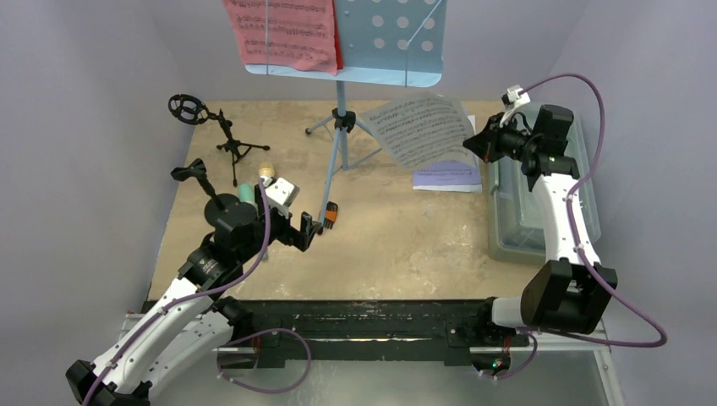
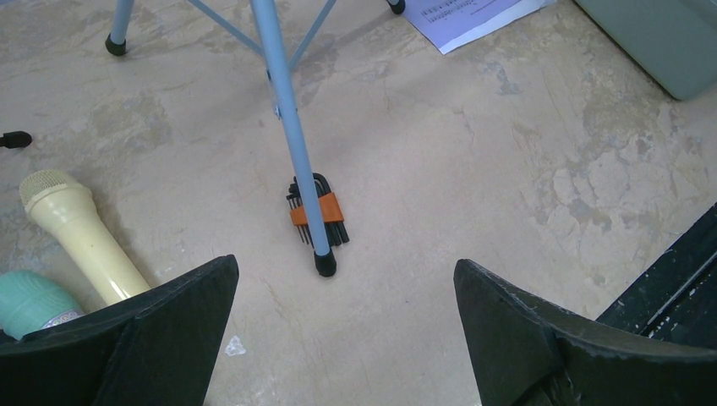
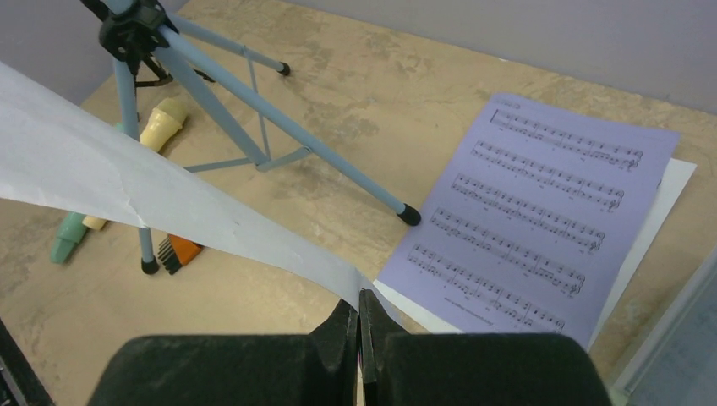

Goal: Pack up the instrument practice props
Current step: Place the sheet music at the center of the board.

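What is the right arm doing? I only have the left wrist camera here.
Observer: The right gripper is shut on a pale sheet-music page, held up above the table.
Operator: Anything on the stand's tray?
Observer: Yes, a red page rests on the light-blue tray.
Operator: Where are the mic stands?
Observer: Two black microphone stands are on the table's left side; neither holds a microphone.

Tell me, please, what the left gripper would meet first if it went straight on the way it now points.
The left gripper would probably pass over the foot of the blue stand leg, with the hex keys just behind it; what it would meet first is unclear.
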Controlling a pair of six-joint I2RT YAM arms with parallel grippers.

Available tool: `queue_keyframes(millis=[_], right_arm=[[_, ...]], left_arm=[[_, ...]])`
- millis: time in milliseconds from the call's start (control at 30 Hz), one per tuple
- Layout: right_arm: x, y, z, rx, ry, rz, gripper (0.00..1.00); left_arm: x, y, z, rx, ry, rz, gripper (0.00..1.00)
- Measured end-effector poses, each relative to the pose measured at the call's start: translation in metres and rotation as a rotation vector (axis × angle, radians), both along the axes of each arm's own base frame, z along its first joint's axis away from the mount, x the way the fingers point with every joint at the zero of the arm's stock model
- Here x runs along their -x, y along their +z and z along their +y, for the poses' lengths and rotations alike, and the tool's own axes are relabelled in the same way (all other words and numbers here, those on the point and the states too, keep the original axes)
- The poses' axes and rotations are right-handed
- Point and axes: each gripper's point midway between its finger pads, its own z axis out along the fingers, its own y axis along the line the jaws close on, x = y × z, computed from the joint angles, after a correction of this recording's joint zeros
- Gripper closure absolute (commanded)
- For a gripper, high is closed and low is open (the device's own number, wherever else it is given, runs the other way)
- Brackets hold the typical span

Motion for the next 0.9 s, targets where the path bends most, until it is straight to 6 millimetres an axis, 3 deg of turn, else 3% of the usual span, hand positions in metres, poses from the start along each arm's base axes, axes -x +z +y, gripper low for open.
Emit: queue_keyframes(millis=[633, 900], right_arm=[[-0.029, -0.07, -0.01, 0.06, -0.078, 0.152, 1.0], [-0.036, -0.084, -0.014, 0.089, -0.115, 0.173, 1.0]], left_arm=[[0.0, 0.0, 0.0, 0.0, -0.001, 0.0, 0.0], [0.0, 0.0, 0.0, 0.001, -0.001, 0.001, 0.0]])
